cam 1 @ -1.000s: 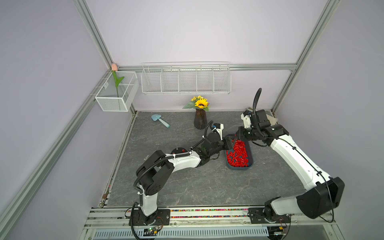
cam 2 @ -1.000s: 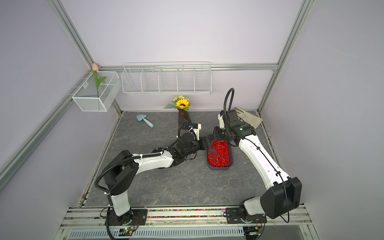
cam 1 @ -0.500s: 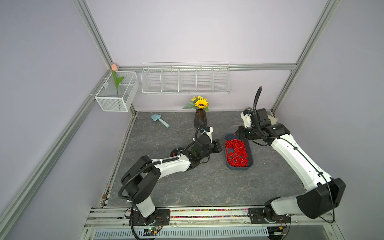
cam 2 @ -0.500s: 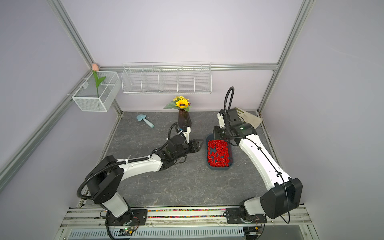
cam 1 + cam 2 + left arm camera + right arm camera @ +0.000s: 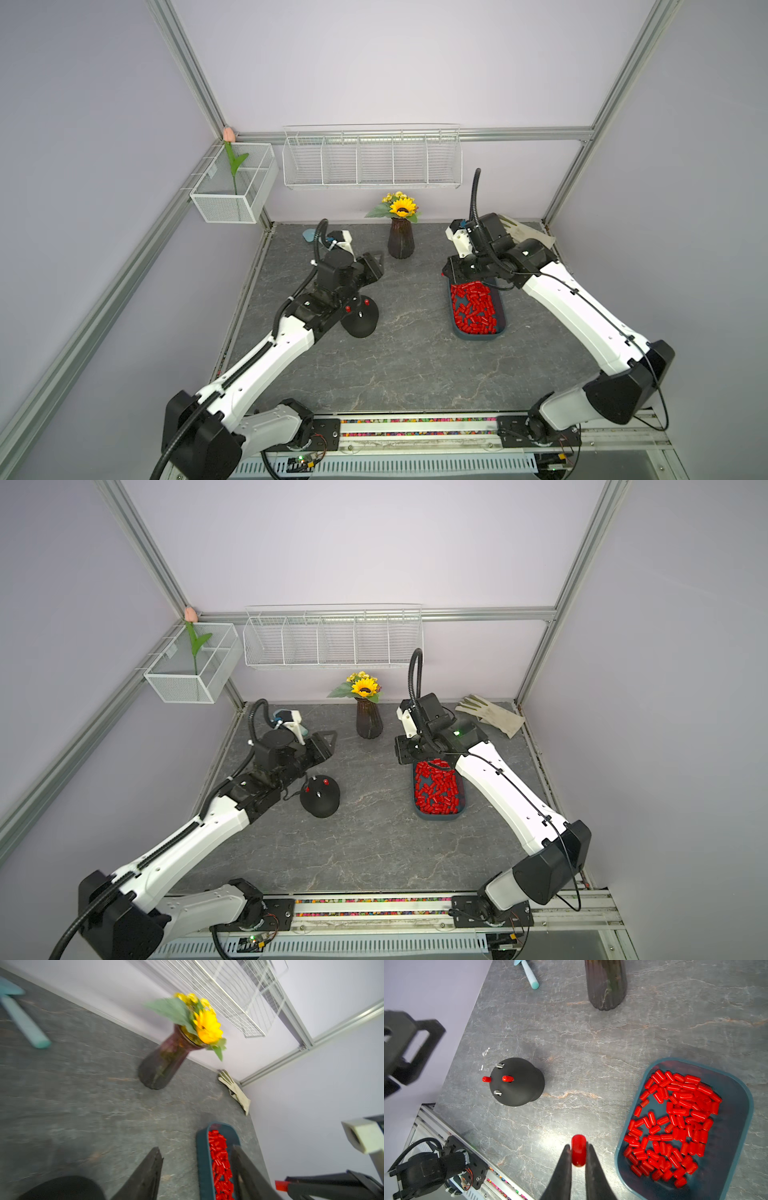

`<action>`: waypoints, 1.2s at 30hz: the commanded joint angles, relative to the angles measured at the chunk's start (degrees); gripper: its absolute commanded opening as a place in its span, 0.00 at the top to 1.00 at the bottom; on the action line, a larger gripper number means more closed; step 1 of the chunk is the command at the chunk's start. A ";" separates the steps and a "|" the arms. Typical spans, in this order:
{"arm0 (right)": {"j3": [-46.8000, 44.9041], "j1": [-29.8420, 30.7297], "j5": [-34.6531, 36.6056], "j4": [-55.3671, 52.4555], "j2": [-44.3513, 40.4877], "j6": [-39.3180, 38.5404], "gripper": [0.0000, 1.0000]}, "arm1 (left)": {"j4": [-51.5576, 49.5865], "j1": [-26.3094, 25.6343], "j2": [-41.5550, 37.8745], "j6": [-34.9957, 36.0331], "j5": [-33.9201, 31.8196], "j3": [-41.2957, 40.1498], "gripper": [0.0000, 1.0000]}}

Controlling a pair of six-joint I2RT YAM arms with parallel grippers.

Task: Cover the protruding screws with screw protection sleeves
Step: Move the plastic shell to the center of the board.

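Screw protection sleeve [image 5: 578, 1155] is sitting clamped in right pincer [image 5: 578, 1145]; bare protruding screws [image 5: 497, 1093], well beyond its tips, are needing coaxial approach. Left pincer [image 5: 195, 1149] is gaping.

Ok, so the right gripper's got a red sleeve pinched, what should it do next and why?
Probably swing the right gripper, shut on a red sleeve, over to the black dome and lower it onto a bare screw. Two screws are already capped, two are bare, and the left gripper is open and empty.
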 commanded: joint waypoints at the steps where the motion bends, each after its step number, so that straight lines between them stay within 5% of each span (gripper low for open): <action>1: 3.00 3.13 1.52 -1.78 2.66 1.38 0.85 | -10.89 5.73 -3.23 1.74 2.21 -2.18 0.43; 6: 8.85 8.21 2.94 -4.81 8.02 2.24 0.85 | -12.77 16.25 -3.24 3.26 10.65 -4.23 0.44; 14: 16.14 12.75 3.44 -6.79 14.72 3.25 0.85 | -11.88 24.01 4.75 5.95 16.42 -4.44 0.46; 36: 20.75 15.70 2.78 -6.64 20.36 4.81 0.85 | -9.19 24.63 12.49 5.92 22.61 -13.96 0.47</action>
